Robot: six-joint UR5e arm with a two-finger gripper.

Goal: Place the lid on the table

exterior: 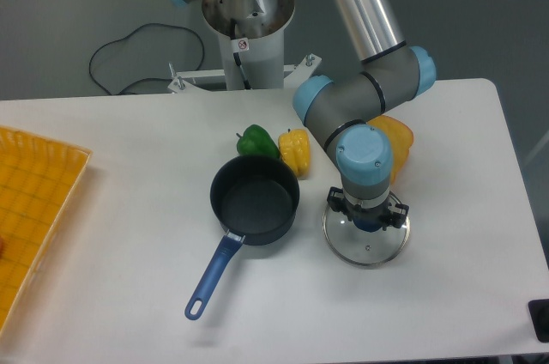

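The lid (pixel 366 244), a round glass disc with a silver rim and a blue knob, lies flat at or just above the white table (pixel 129 132), to the right of the saucepan. My gripper (pixel 367 220) points straight down over the lid's centre. Its fingers close in around the blue knob, and the wrist hides most of them. The dark saucepan (pixel 255 199) with a blue handle (pixel 212 276) stands open beside the lid, apart from it.
A green pepper (pixel 256 141) and a yellow pepper (pixel 295 150) lie just behind the saucepan. An orange pepper (pixel 398 137) lies behind my wrist. A yellow gridded tray (pixel 34 209) sits at the left edge. The arm's base stands at the table's back.
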